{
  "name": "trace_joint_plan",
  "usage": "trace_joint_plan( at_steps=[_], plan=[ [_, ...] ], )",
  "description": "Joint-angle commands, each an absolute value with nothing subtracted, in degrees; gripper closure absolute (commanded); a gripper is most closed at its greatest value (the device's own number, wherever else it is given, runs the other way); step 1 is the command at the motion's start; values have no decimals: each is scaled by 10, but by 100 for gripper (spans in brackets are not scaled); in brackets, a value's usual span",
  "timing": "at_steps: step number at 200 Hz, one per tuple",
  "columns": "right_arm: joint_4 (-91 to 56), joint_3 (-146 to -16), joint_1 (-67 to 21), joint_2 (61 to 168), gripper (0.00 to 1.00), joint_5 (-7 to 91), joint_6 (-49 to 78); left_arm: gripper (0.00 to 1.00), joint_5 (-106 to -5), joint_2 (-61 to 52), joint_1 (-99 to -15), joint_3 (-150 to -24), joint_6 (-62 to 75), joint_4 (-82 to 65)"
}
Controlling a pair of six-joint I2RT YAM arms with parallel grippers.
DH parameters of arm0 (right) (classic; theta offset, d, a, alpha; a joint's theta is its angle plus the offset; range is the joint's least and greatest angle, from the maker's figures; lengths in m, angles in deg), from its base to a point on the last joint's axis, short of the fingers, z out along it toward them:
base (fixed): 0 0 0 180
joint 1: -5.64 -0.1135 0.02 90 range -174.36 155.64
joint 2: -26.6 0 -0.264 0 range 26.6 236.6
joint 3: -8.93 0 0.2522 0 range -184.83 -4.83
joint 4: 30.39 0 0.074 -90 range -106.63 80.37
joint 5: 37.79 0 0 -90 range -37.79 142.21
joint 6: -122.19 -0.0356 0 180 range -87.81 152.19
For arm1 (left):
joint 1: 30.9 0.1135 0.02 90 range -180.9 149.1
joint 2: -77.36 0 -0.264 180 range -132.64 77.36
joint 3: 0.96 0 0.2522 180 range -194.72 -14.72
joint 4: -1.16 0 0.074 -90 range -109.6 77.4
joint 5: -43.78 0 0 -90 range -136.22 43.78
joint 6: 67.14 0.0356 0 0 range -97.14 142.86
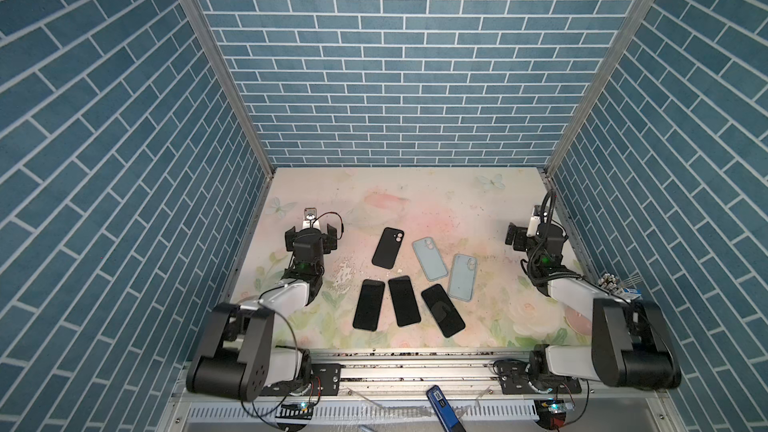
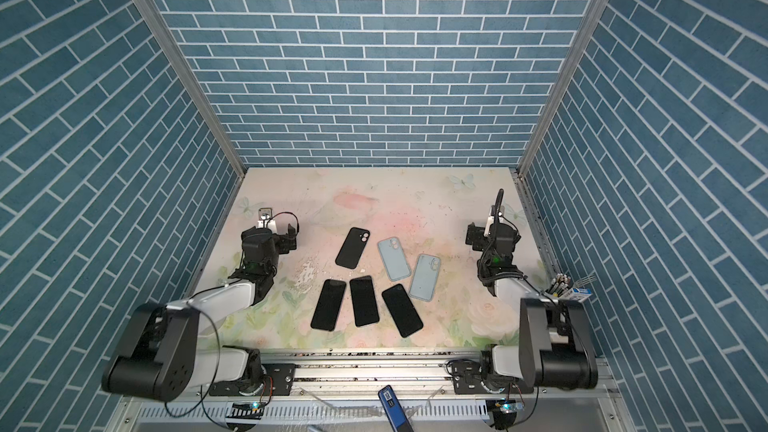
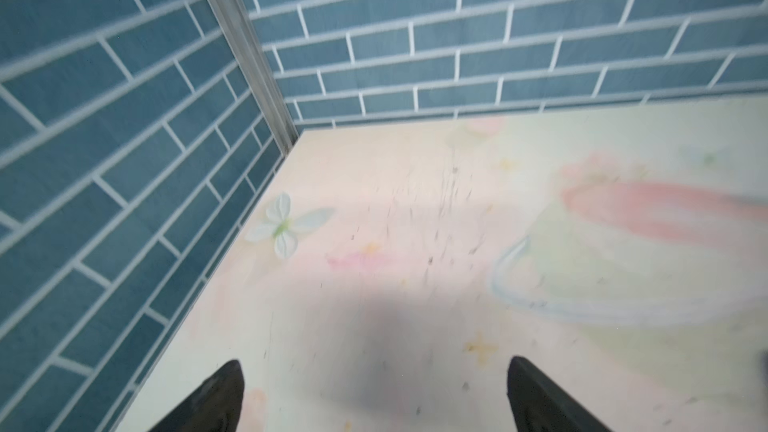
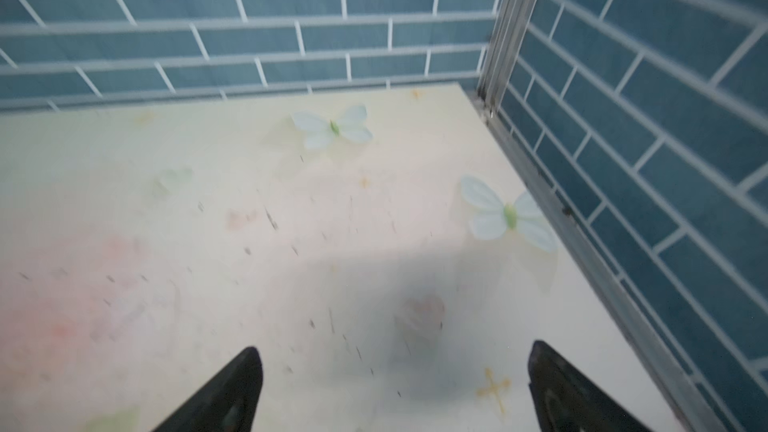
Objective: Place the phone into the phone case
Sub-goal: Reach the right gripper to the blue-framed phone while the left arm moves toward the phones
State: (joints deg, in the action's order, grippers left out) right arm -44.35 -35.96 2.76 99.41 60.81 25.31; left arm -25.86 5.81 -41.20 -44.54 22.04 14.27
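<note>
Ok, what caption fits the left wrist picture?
Open left gripper above the floral mat, beside blue brick walls.

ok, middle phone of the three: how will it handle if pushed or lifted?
The middle phone lies flat, a thin slab: probably rigid, and it should slide rather than roll or tip. Its glossy dark face looks slippery, so an edge pinch seems safer. A sideways push would likely hit the neighbouring phone close beside it.

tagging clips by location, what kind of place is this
Probably a robot test booth, not a real room: left arm and right arm sit mounted on a metal rail, the blue brick walls look like printed panels between metal posts, and phones and cases lie on a flowered table.
</note>
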Motion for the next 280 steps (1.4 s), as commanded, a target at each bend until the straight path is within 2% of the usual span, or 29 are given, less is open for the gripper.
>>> trace_joint_plan(
  at_steps=[1, 16, 27, 46, 62, 76, 94, 103, 130, 163, 182, 200, 220, 244, 280],
  plan=[
    [-268, -428, 23, 919, 1, 631, 120, 0, -228, 131, -438, -553, 84, -147],
    [-164, -472, 16, 896, 1, 578, 92, 0, -290, 166, -479, -597, 20, -262],
    [-85, -498, -5, 889, 1, 547, 85, 0, -298, 195, -543, -596, -5, -312],
    [20, -512, -67, 875, 1, 522, 54, 0, -298, 250, -673, -552, -38, -325],
    [73, -488, -129, 864, 1, 485, 2, 0, -322, 288, -732, -498, -105, -320],
    [118, -466, -170, 866, 3, 476, -30, 1, -352, 311, -747, -446, -156, -302],
    [167, -450, -207, 872, 14, 476, -41, 0, -389, 326, -747, -369, -192, -245],
    [178, -441, -225, 872, 19, 454, -39, 0, -388, 333, -745, -365, -194, -247],
    [200, -412, -270, 875, 26, 468, -53, 0, -377, 371, -748, -337, -217, -241],
    [197, -396, -284, 869, 37, 497, -73, 0, -370, 405, -744, -331, -206, -260],
    [182, -401, -314, 879, 35, 484, -69, 0, -396, 396, -729, -336, -201, -270],
    [177, -416, -358, 926, 20, 476, -59, 0, -398, 382, -722, -337, -206, -265],
    [187, -446, -429, 990, 9, 467, -45, 1, -394, 369, -717, -338, -211, -259],
    [230, -495, -497, 1054, 7, 522, -34, 0, -406, 349, -709, -344, -208, -256],
    [241, -531, -523, 1111, 13, 537, -15, 0, -416, 334, -701, -343, -211, -247]
  ],
)
